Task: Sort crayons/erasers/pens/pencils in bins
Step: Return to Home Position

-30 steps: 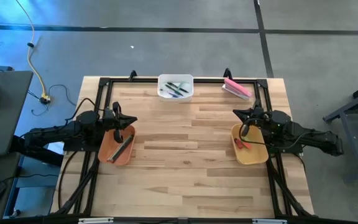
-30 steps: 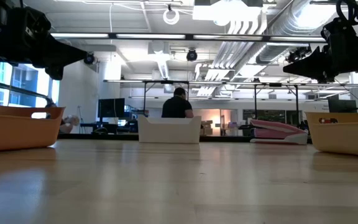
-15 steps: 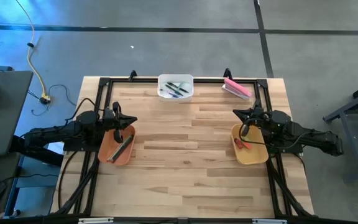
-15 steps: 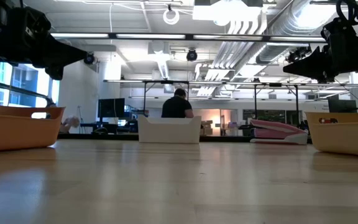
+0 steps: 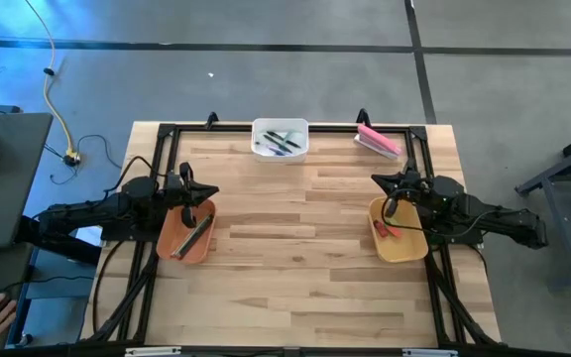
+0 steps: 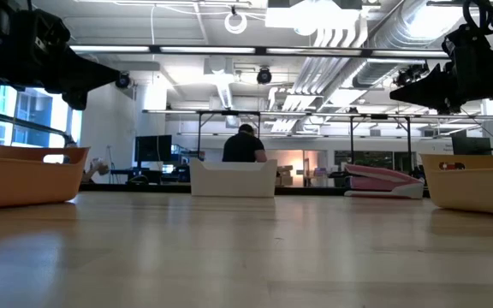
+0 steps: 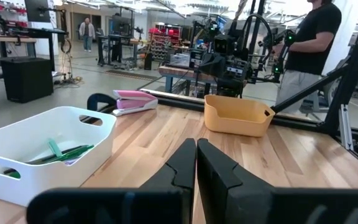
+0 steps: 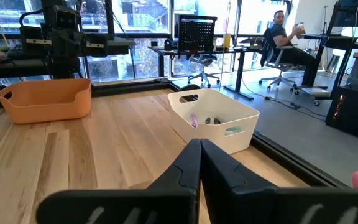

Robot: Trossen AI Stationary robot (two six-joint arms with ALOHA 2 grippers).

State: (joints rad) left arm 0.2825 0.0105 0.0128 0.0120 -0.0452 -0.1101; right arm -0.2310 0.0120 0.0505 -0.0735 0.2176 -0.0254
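Plainly three bins (image 5: 305,140), one pink stapler (image 5: 378,140), seemingly two pencils (image 5: 193,235); left hand (image 7: 196,145), right hand (image 8: 200,144) closed empty.

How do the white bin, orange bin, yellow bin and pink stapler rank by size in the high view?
1. orange bin and yellow bin: they look alike, so I do not rank them.
2. white bin: looks a little smaller.
3. pink stapler: smallest.
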